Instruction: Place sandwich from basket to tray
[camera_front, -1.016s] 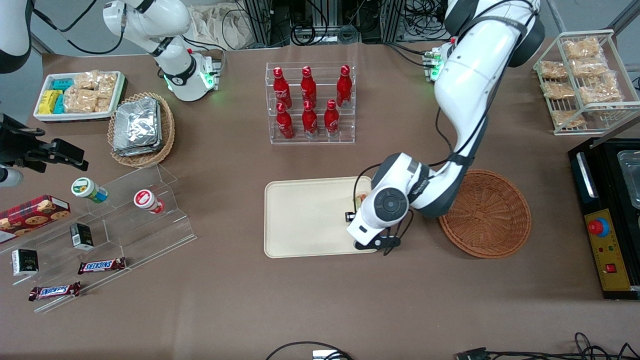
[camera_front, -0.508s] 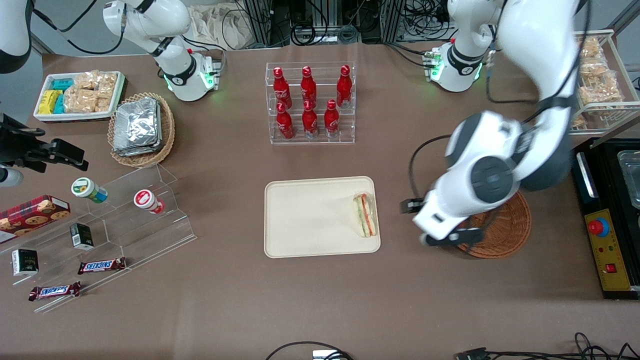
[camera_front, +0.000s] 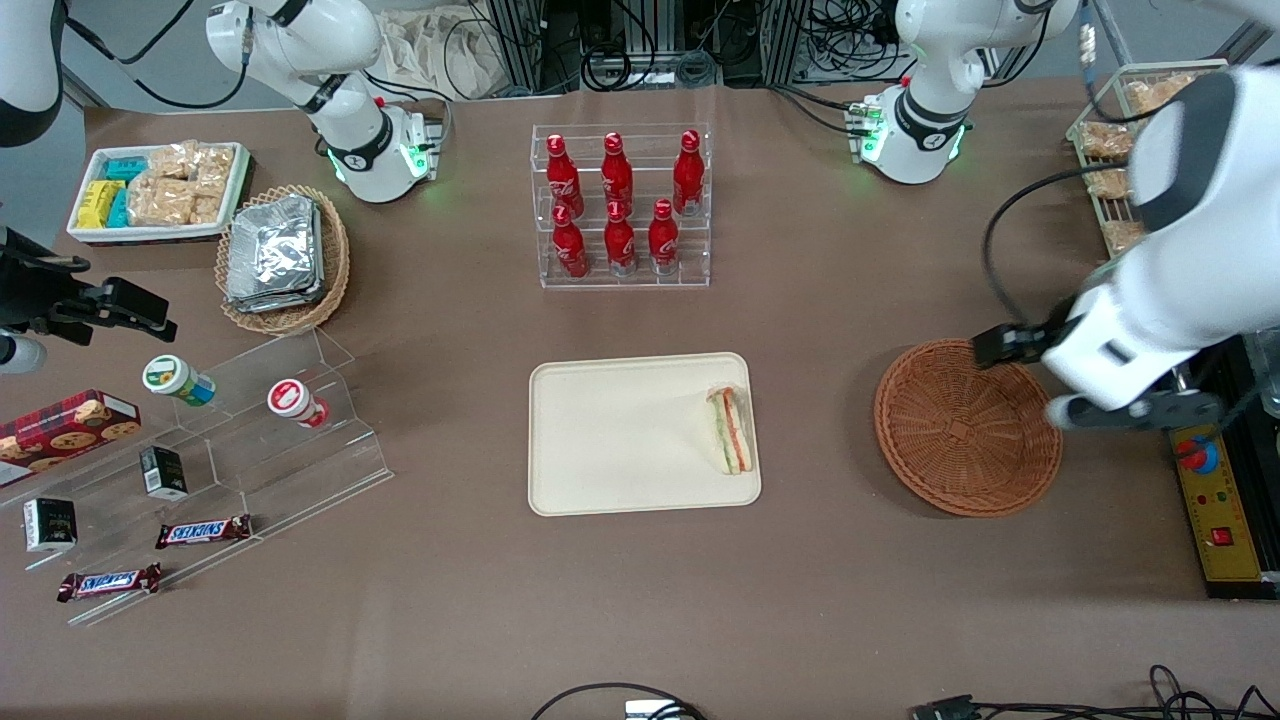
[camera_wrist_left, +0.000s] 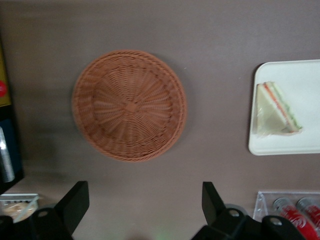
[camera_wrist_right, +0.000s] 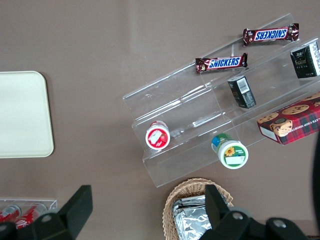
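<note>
Sandwich (camera_front: 730, 432): wedge in clear wrap, lying flat on the tray at its 3 o'clock edge in the front view, the end toward the working arm; green and orange-red filling stripes face up.
Tray (camera_front: 620, 430): cream rectangular tray at mid-table, nearer the front camera than the bottle rack (camera_front: 622, 205); apart from the sandwich its surface is bare.
Basket (camera_front: 967, 427): reddish-brown wicker, nothing in it, beside the tray toward the working arm's end and apart from it.
Gripper (camera_wrist_left: 142, 205): raised above the table at the basket's far rim in the front view; its two fingers (camera_wrist_left: 75, 202) stand spread wide with nothing between them.
</note>
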